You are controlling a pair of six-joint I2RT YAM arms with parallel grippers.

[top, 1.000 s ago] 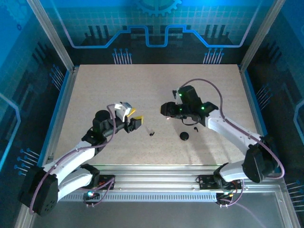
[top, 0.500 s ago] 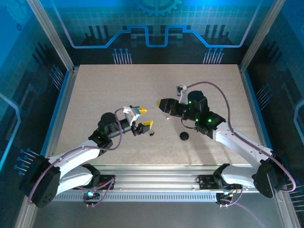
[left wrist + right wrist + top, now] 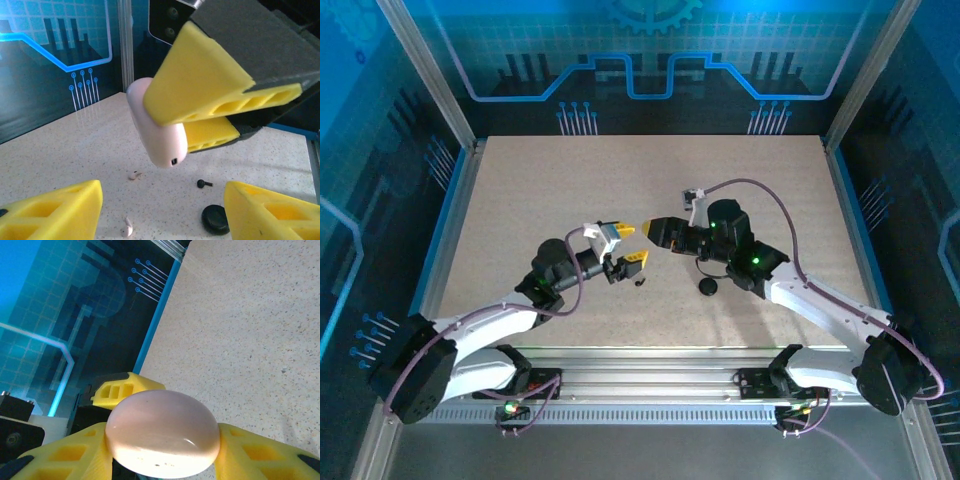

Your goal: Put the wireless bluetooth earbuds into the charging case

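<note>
Both arms have closed in on frame centre since a second ago: left gripper (image 3: 630, 245) slid right, right gripper (image 3: 656, 230) swung left, and the tips are now near each other, apparently not touching in the top view. Right gripper is clamped on the charging case (image 3: 160, 142), a pale pinkish rounded shell with a small port at its lower end. It is held clear above the table (image 3: 60, 150), mid-frame in the left wrist view and bottom centre in the right wrist view. Left gripper's jaws are spread wide with nothing between them, its yellow fingers (image 3: 55, 210) in the bottom corners of the left wrist view, just short of the case. Earbuds (image 3: 134, 175) read as two small pale pieces loose on the table, lower centre-left, apart from each other. Black puck (image 3: 216, 218) and small black piece (image 3: 202, 183) lie lower right. The step looks like a two-handed take of the case, probably to steady or open it. To do it well, bring the open jaws around the free lower end, clear of the right fingers. Close slowly and squarely, since a smooth rounded shell likely squirts out under an off-centre pinch. Right grip should hold until the left is seated.
</note>
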